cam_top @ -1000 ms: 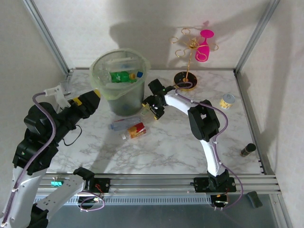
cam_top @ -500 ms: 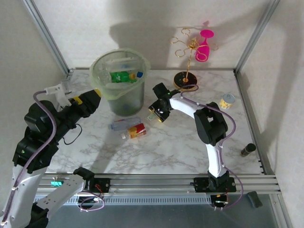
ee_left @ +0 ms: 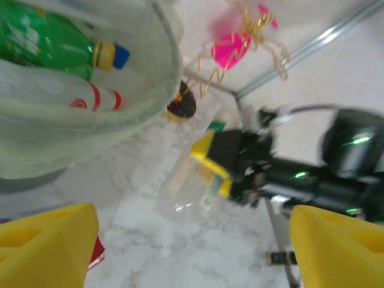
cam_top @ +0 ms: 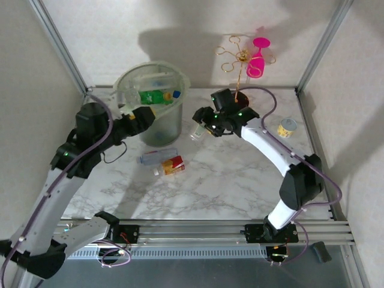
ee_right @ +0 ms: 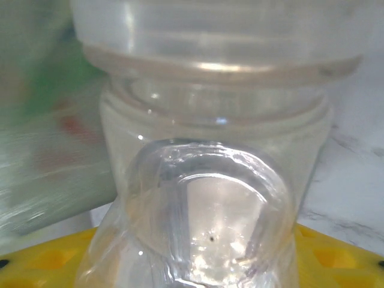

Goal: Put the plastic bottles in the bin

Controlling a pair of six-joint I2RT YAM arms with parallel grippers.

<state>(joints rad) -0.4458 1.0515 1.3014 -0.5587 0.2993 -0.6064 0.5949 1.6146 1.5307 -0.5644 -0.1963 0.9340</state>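
Green bin point(cam_top: 161, 127) partly filled, right jaws clamped on clear bottle point(ee_right: 192, 180), left jaws apart, two bottles point(cam_top: 170, 165) on worktop point(cam_top: 228, 180).

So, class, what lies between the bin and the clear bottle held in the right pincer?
Only bare marble table separates bin and clear bottle, as seen in the top external view.
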